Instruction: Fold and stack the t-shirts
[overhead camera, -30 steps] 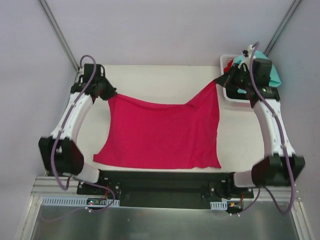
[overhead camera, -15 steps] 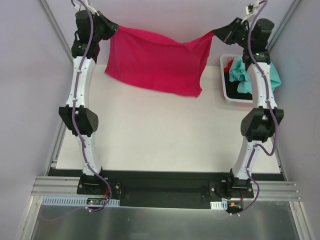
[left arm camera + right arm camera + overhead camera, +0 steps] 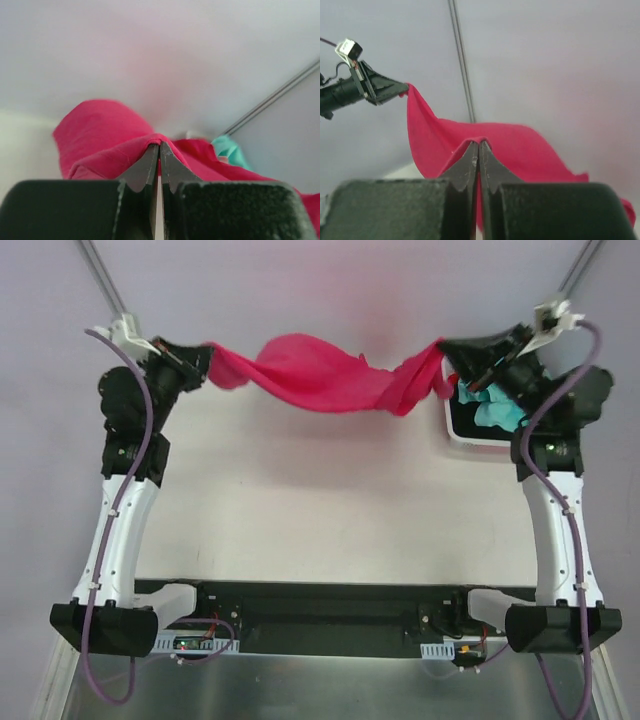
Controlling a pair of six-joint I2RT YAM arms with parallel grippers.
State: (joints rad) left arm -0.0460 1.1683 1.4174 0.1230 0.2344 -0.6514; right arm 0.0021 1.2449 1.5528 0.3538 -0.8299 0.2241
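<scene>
1. No text, brand, number or sign could be read in any of the three views.
2. The magenta-pink cloth t-shirt (image 3: 320,380) showed only plain fabric, and its folds were too blurred for any label to be made out.

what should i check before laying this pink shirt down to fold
1. left pincer shut on pink shirt: ok
2. right pincer shut on shirt: ok
3. shirt stretched flat between pincers: not ok, twisted and sagging
4. which corners are held: cannot tell, cloth is bunched
5. shirt's right end clear of basket: cannot tell
</scene>
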